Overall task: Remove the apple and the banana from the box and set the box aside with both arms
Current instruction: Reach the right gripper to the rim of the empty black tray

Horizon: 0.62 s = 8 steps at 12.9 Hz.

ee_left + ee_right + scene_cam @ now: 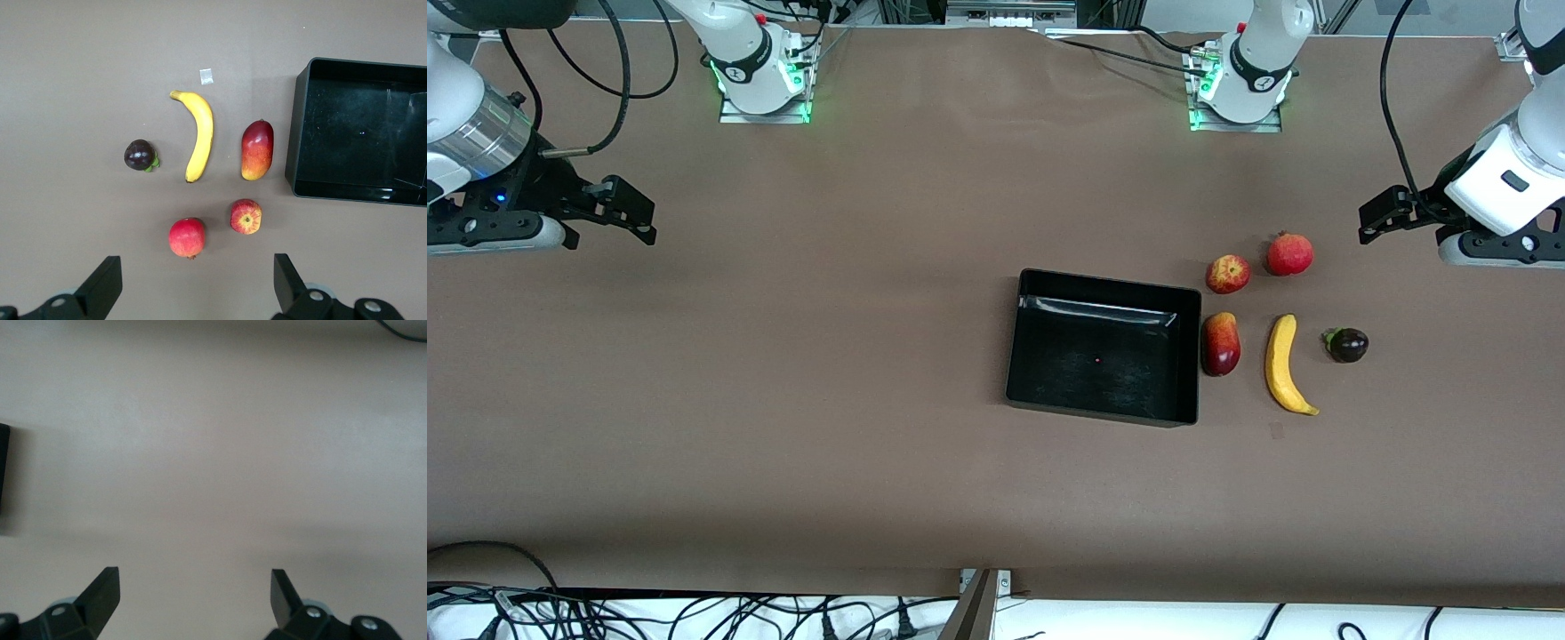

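Note:
The black box (1110, 281) sits open and empty at mid-table; it also shows in the left wrist view (297, 127). The fruits lie beside it toward the left arm's end. The yellow banana (1285, 363) (200, 133) lies between a red-yellow mango (1221, 344) (257, 149) and a dark plum-like fruit (1348, 345) (139, 155). The red apple with yellow patches (1228, 274) (246, 217) and a round red fruit (1289, 254) (187, 238) lie farther from the front camera. My left gripper (1371, 222) (195, 270) is open and empty, up beside the fruits. My right gripper (636, 213) (193, 577) is open and empty over bare table at its own end.
A brown cloth covers the table (827, 373). A small pale tape patch (206, 77) lies by the banana's tip. The arm bases (765, 84) stand along the table's top edge, with cables at both ends. A dark sliver of the box (3, 467) shows in the right wrist view.

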Tool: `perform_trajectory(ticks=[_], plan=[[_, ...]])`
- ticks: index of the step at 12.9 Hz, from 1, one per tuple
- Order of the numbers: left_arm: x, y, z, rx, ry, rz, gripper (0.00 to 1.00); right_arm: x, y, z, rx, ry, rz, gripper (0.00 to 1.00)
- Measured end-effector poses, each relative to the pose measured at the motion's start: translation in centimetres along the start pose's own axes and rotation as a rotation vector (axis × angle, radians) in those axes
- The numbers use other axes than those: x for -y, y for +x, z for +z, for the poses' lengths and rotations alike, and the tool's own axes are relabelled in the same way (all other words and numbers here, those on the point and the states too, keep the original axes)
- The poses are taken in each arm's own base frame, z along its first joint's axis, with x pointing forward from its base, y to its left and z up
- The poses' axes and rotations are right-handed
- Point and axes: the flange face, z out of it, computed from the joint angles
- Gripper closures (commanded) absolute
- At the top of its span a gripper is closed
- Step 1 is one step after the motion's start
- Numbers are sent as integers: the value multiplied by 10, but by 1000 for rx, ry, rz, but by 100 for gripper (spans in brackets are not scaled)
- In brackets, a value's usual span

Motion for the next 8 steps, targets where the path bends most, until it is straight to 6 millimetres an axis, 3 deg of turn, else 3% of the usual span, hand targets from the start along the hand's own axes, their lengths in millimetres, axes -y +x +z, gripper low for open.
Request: perform_trajectory(ticks=[4, 5, 8], plan=[[-1, 1, 0, -5, -2, 1, 0, 7, 1, 6, 12, 2, -19, 0], [-2, 1, 0, -5, -2, 3, 0, 20, 3, 19, 34, 5, -45, 0], [-3, 1, 0, -5, -2, 6, 0, 85, 5, 80, 160, -1, -167, 0]])
